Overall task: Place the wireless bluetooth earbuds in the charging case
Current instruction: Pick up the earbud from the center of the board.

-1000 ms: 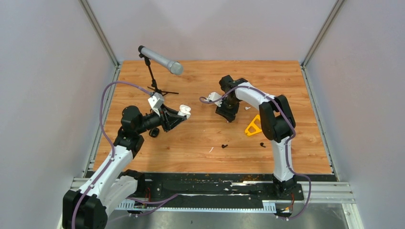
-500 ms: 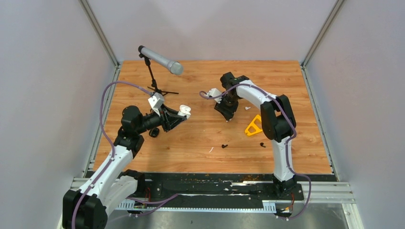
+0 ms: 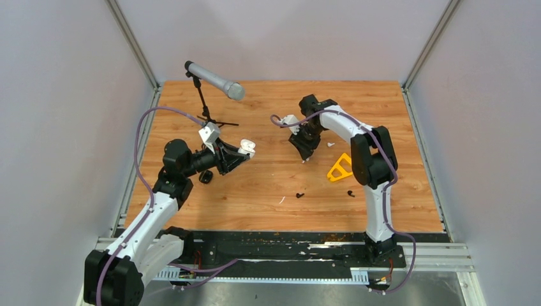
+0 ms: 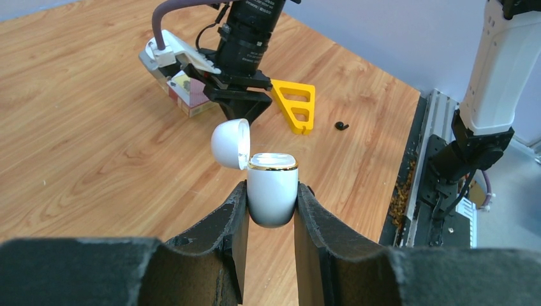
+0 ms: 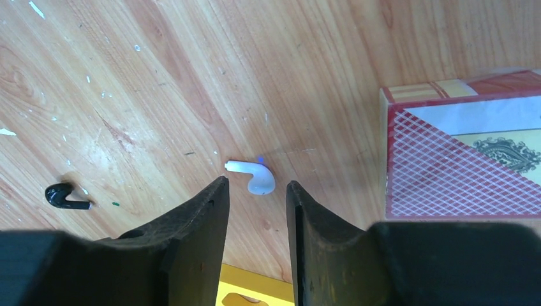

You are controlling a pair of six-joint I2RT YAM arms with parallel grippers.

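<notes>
- Left gripper [image 4: 271,199] is clamped on the white charging case [image 4: 272,188], one finger on each side of its lower half. The case is upright with its lid flipped open to the left. It's held up off the table [image 3: 255,185].
- Right gripper [image 5: 255,191] points down at the wood with a narrow gap between its fingers, and it's not holding anything.
- One white earbud [image 5: 252,175] lies flat on the table just past the tips, lined up with that gap. It looks clear of both fingers. Its stem points left.
- From the right wrist cam, a red patterned card box [image 5: 459,159] lies off to the right of that earbud, and a black earbud [image 5: 64,196] lies well off to the left.
- From the top cam, a second white earbud [image 3: 330,145] lies just right of the right gripper. Two black ones [image 3: 300,194] [image 3: 349,192] lie nearer the arm bases, well apart from the case.
- There's also a yellow triangle piece [image 3: 338,169] near the right arm and a microphone on a stand [image 3: 214,80] at the back left.
</notes>
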